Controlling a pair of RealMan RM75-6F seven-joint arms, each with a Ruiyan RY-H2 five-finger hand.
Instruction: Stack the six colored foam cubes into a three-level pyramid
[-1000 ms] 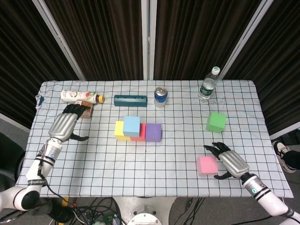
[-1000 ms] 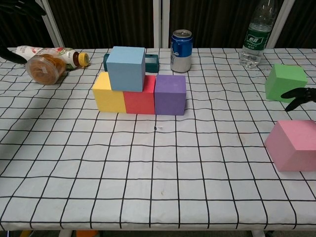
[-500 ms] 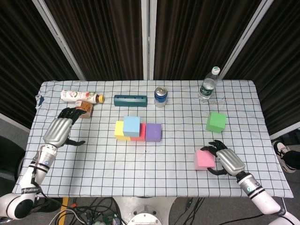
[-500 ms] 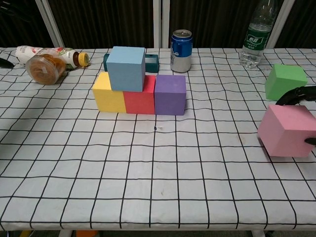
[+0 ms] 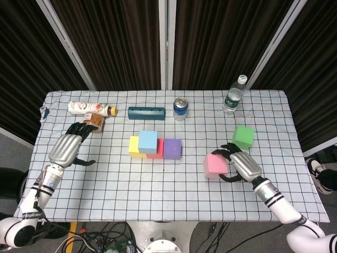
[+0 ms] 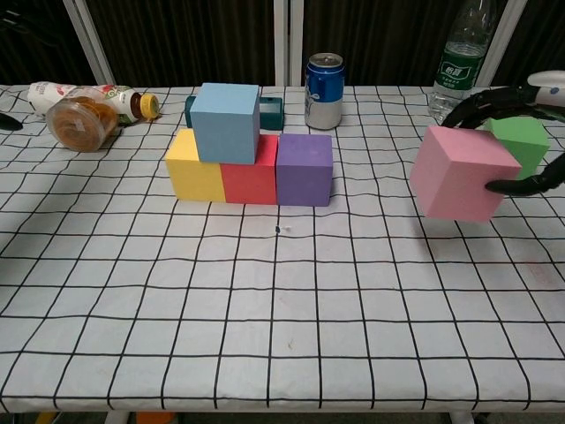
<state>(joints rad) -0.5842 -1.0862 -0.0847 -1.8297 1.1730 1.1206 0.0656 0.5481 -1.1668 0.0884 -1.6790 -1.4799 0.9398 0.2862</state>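
My right hand (image 5: 243,165) holds the pink cube (image 5: 215,165) (image 6: 459,174) lifted off the table, right of the stack. Yellow (image 5: 135,146) (image 6: 194,170), red (image 5: 158,152) (image 6: 249,183) and purple (image 5: 172,148) (image 6: 305,169) cubes form a row mid-table, with the light blue cube (image 5: 148,140) (image 6: 226,122) on top over the yellow and red ones. The green cube (image 5: 243,136) (image 6: 523,141) sits behind my right hand. My left hand (image 5: 67,147) hovers at the table's left side with its fingers apart, holding nothing.
A blue can (image 5: 180,108) (image 6: 324,78), a teal block (image 5: 146,113) and a water bottle (image 5: 234,94) (image 6: 459,60) stand along the back. A lying bottle (image 5: 90,108) (image 6: 97,93) and a jar (image 6: 79,124) are at back left.
My right hand closed on the pink cube, raised it off the table and carried it left toward the stack. My left hand drew back slightly toward the table's left edge.
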